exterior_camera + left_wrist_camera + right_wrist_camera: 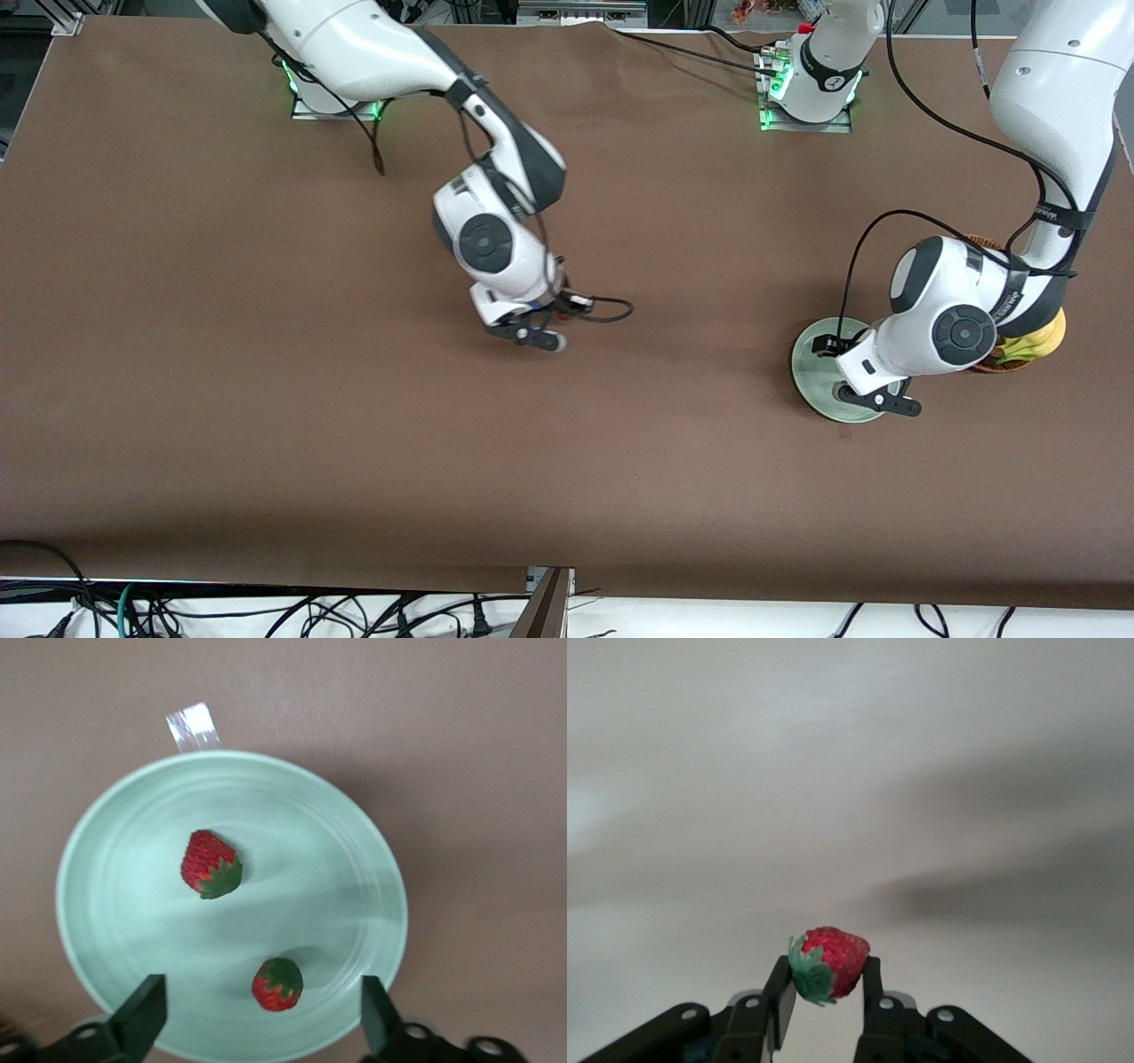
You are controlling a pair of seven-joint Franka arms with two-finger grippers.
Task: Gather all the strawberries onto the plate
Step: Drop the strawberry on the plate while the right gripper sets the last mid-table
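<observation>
Right gripper (826, 992) pinches a soft, light strawberry (829, 964) at its sides; left gripper (263, 1014) jaws released over the plate (115, 877), two berries below.

Brown table (266, 399). Green plate (811, 354) lying on it, toward left arm's end. Wicker basket (1019, 354) just beside plate, closer still to that end.

Table (266, 425): big, brown, mostly bare.
Right gripper (545, 338): low over the middle of the table, a bit of red at its tip.
Left gripper (873, 400): over the plate.
Plate (811, 359): round, pale green, toward the left arm's end, partly hidden by the arm.
Basket (1019, 354): beside the plate, something yellow in it, mostly hidden.
Cables (177, 611): along the near edge.
</observation>
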